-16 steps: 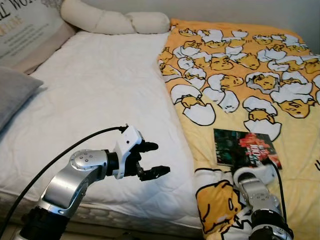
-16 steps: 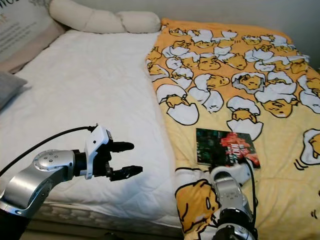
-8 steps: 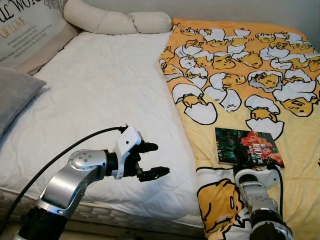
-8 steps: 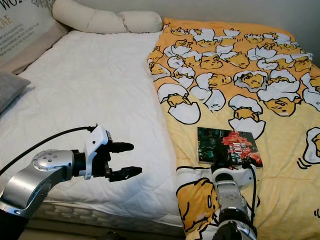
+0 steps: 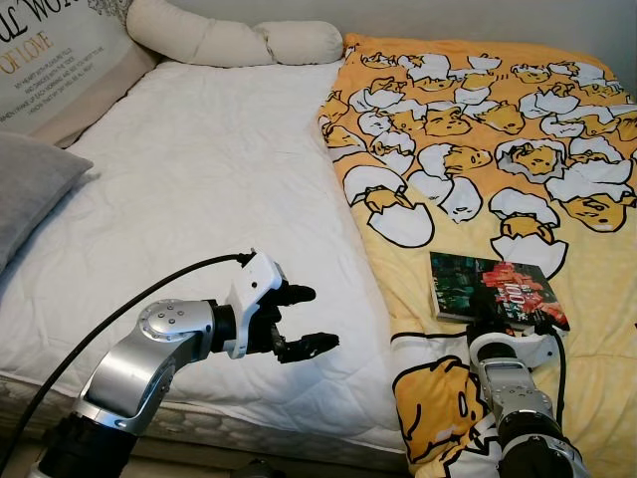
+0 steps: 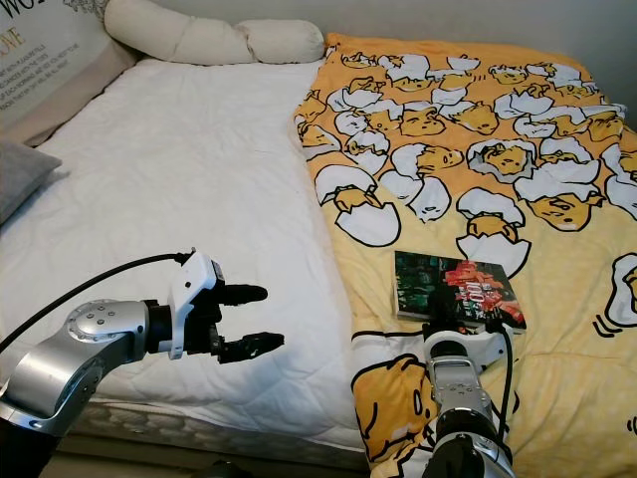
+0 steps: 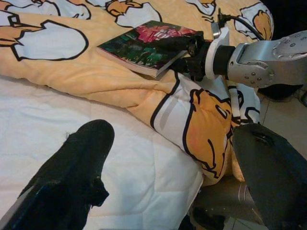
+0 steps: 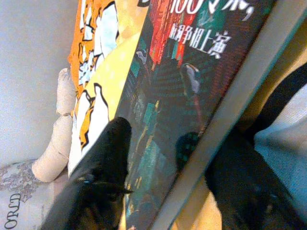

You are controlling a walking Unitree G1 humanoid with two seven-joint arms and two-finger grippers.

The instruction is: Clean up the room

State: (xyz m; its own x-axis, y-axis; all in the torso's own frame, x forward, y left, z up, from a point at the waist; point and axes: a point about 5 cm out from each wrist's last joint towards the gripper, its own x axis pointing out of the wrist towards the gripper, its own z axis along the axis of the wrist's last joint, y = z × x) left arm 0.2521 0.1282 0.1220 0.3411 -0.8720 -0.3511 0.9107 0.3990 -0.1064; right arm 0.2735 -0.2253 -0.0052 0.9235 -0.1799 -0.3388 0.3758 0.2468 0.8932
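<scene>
The right gripper (image 6: pixel 460 311) is straddling the near edge of a dark paperback book with a red-and-green cover (image 6: pixel 453 290), fingers apart, lying on the yellow egg-print duvet (image 6: pixel 518 169). Closing on soft bedding is risking pinched fabric or a slipping book. The left gripper (image 6: pixel 244 319) is hovering open over the white quilted mattress (image 6: pixel 179 169).

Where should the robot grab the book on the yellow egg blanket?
Best by its near edge, coming from the foot of the bed. The book lies flat on the soft blanket, so one finger can go over the cover and one under the edge. The right hand already sits there, one finger on the cover.
</scene>
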